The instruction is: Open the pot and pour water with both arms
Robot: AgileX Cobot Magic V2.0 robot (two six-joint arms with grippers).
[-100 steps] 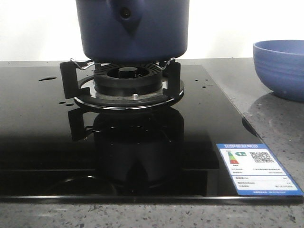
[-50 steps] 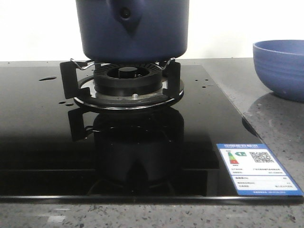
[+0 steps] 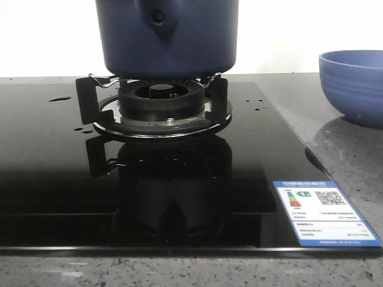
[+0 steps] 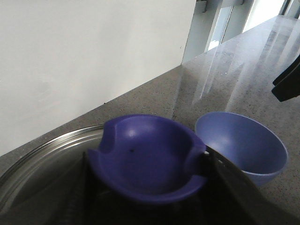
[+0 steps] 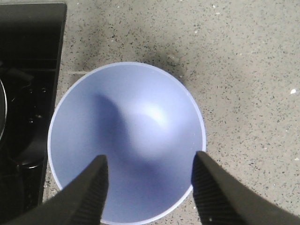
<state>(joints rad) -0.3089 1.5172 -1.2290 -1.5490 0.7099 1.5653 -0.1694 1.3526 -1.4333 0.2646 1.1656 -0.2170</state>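
Note:
The dark navy pot (image 3: 167, 36) stands on the gas burner (image 3: 160, 101). Its handle socket with a round hole (image 3: 158, 18) faces me, and its top is cut off by the frame. Neither gripper shows in the front view. In the left wrist view my left gripper (image 4: 147, 187) is shut on the lid's blue cup-shaped knob (image 4: 147, 157). The lid's metal rim (image 4: 42, 150) shows beside the knob. My right gripper (image 5: 150, 187) is open and empty above the light blue bowl (image 5: 126, 140). Water shows only as small drops (image 3: 60, 98) on the cooktop.
The black glass cooktop (image 3: 54, 155) carries an energy label (image 3: 320, 212) at its front right. The light blue bowl (image 3: 354, 84) stands on the grey speckled counter (image 3: 350, 155) to the right of the cooktop. It also shows in the left wrist view (image 4: 243, 145). A white wall runs behind.

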